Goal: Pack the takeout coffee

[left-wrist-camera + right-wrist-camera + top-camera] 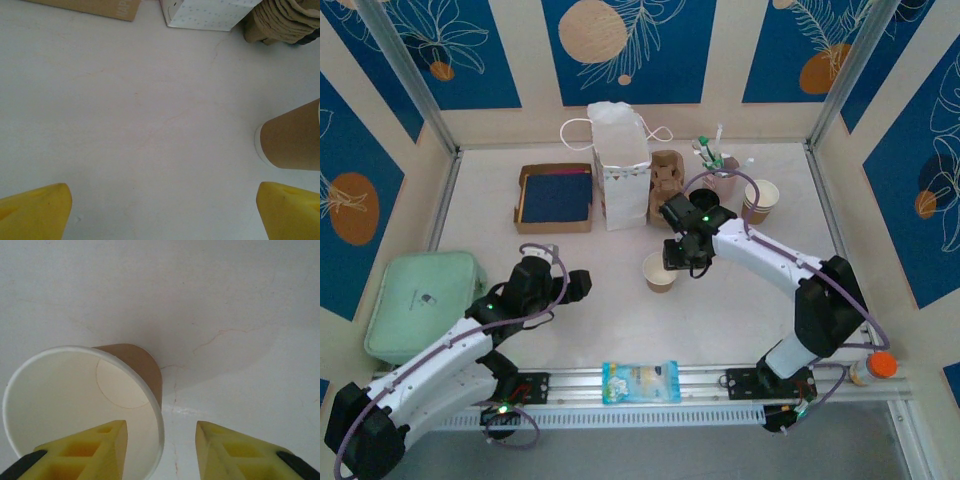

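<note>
Takeout coffee [660,272] stands upright on the table [770,300], just on my side of the white paper bag [618,170]. My right gripper [162,432] is over the cup with its fingers apart, one inside the rim and one outside, not squeezing. My left gripper [165,200] is wide open and holds nothing, nearer me than the bag.

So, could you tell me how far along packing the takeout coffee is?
Done: nothing packed; the small kraft-brown paper cup stands upright on the table, outside the white paper bag. In hand: the right gripper, jaws open, straddles its rim. Remaining: likely fetch a lid, fit it, bag the cup.
</note>
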Controlling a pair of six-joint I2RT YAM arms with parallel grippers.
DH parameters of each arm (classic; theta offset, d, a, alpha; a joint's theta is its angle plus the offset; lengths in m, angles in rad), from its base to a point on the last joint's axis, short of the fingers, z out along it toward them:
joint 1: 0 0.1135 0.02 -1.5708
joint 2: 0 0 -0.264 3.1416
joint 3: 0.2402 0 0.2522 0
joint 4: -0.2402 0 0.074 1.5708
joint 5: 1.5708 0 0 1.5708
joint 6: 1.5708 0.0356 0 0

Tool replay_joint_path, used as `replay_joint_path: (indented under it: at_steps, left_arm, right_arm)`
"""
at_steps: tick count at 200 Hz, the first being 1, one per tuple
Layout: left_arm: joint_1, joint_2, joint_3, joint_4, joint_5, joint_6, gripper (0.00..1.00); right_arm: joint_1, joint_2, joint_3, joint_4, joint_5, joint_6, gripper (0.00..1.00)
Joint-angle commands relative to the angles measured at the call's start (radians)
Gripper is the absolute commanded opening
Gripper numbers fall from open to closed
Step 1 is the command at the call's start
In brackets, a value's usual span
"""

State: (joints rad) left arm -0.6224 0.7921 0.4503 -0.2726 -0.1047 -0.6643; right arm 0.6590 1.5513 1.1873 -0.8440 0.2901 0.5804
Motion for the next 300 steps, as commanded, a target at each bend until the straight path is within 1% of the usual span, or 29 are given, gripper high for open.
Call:
replay_joint_path:
  at_steps: [1,24,46,82,97,121,143,173,208,265,300]
  left_arm:
    - [-0.011,-0.005,0.003,0.007,0.002,0.010,0.95]
    - [-0.011,-0.012,0.006,-0.002,0.001,0.009,0.95]
    - [-0.011,-0.022,0.006,-0.008,-0.001,0.010,0.95]
    - [-0.011,-0.036,0.005,-0.019,-0.002,0.008,0.95]
    - [-0.011,-0.034,0.005,-0.020,0.000,0.005,0.95]
    - [-0.011,-0.024,0.007,-0.010,0.002,0.004,0.95]
    - [-0.011,-0.006,0.013,-0.003,0.003,0.006,0.95]
    - [-0.011,0.010,0.023,0.003,0.005,0.008,0.95]
    - [-0.011,0.007,0.021,0.001,-0.003,0.011,0.95]
    - [-0.011,0.015,0.015,0.001,-0.014,0.026,0.95]
    - [-0.011,0.007,0.001,-0.004,-0.024,0.032,0.95]
  right_arm:
    - [-0.018,-0.045,0.041,-0.054,0.031,-0.010,0.42]
    - [-0.050,-0.061,0.080,-0.077,0.043,-0.014,0.42]
    - [-0.107,-0.073,0.105,-0.084,0.038,-0.011,0.42]
    - [-0.274,-0.120,0.100,-0.010,-0.081,0.034,0.42]
    - [-0.325,-0.128,0.102,0.019,-0.093,0.062,0.42]
    - [-0.390,-0.090,0.127,0.046,-0.108,0.113,0.42]
    - [-0.433,-0.004,0.180,0.048,-0.135,0.172,0.41]
    - [-0.447,0.106,0.253,0.058,-0.138,0.225,0.41]
    - [-0.447,0.215,0.339,0.028,-0.092,0.287,0.40]
    - [-0.438,0.319,0.379,0.045,-0.056,0.353,0.39]
    - [-0.432,0.352,0.389,0.058,-0.039,0.388,0.38]
